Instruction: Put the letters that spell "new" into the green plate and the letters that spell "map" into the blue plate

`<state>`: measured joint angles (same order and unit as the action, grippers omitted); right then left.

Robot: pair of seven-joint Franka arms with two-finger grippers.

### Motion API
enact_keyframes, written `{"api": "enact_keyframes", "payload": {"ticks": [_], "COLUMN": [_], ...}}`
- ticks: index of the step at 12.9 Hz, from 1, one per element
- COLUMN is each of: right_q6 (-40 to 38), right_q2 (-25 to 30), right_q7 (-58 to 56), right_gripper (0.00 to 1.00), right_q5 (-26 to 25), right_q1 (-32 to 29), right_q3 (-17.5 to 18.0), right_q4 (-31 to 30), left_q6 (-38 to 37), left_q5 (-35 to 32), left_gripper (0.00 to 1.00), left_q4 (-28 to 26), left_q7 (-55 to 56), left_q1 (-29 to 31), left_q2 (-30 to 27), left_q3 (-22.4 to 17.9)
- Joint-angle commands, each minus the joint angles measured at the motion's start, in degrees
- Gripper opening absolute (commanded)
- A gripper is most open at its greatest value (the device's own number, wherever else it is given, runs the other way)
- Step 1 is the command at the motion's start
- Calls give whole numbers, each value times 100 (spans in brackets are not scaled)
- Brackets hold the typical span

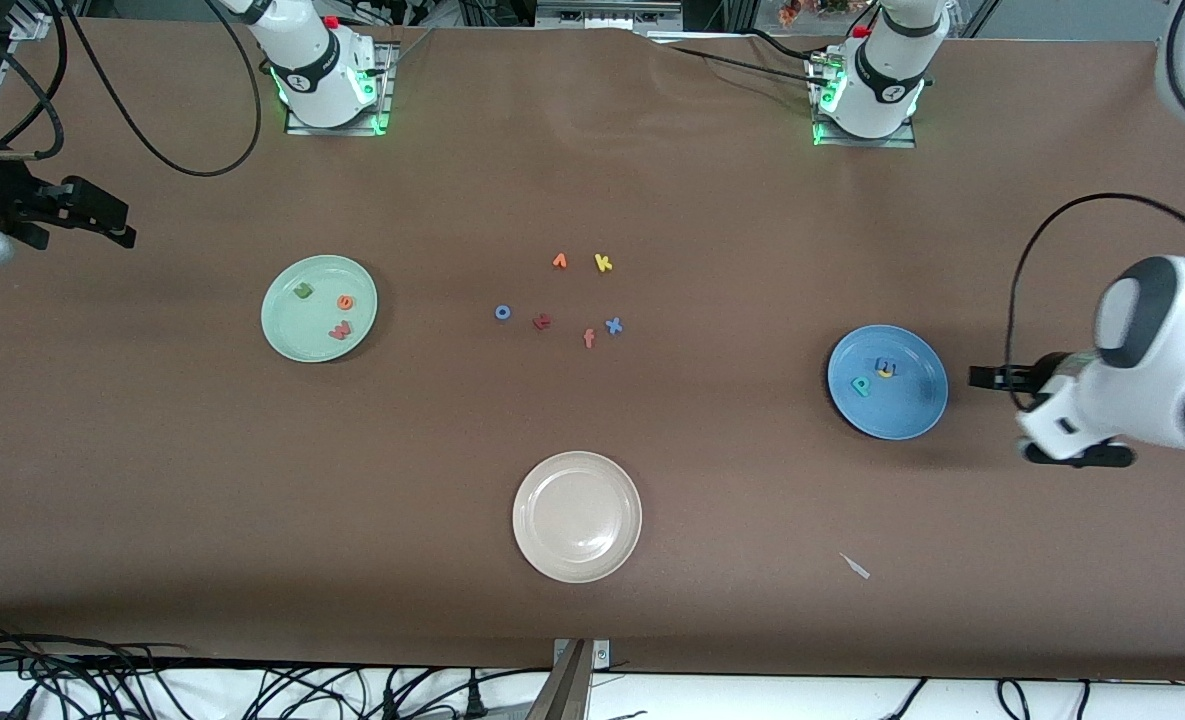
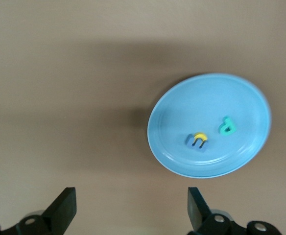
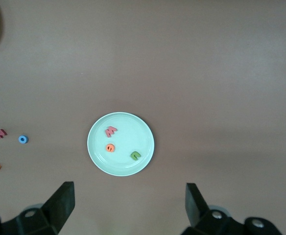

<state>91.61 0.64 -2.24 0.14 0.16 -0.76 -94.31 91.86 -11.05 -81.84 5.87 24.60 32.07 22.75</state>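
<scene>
Both sets of fingers stand wide apart with nothing between them. The left gripper (image 2: 131, 208) hangs at the right edge of the front view, up off the table just beside the blue plate (image 1: 912, 415), on the side toward the left arm's end of the table. In the left wrist view that plate (image 2: 231, 98) carries the blue "m" (image 2: 197, 143) with the yellow "a" (image 2: 200, 136) lying partly on top of it, and the teal "p" (image 2: 226, 126) a little apart from them. The right gripper (image 3: 129, 205) hangs at the far left edge of the front view, well clear of the green plate (image 1: 292, 330). In its wrist view the green "n" (image 3: 135, 155), the orange "e" (image 3: 110, 147) and the red "w" (image 3: 110, 131) all lie flat in that plate, spread out and not touching. So both words look delivered! Nothing the task names lies outside a plate. What remains mid-table, between the two plates, is only spare letters: a yellow k (image 1: 603, 263), a blue o (image 1: 502, 313), a blue x (image 1: 613, 325) and a few reddish and orange ones, with a white plate (image 1: 577, 560) low in the frame, centre. By my reading no further pick is needed; only the left arm has still to draw away from its plate.
</scene>
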Motion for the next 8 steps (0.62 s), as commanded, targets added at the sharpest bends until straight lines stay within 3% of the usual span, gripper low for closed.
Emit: {"api": "enact_keyframes", "payload": {"ticks": [1,4,8], "right_q6": [24,24,15], "right_q2": [77,77,77], "right_q7": [48,57,48], "right_gripper": [100,100,100], "right_q5": [92,100,100], "right_q1": [-51,-60,-60], "right_q3": [49,49,49], "right_q4": [-70,-70,-70], "left_q6": [541,720,36], "left_q5": [1514,1544,1116], "left_gripper": [100,100,100], "left_q4": [-691,-930,-921], "left_q7": [-59,-103,-95], "left_q1": [-840,-1439,-1941], "left_q2": [-1296,-2290,-2802], "left_q3": [-1568,-1975,-2117]}}
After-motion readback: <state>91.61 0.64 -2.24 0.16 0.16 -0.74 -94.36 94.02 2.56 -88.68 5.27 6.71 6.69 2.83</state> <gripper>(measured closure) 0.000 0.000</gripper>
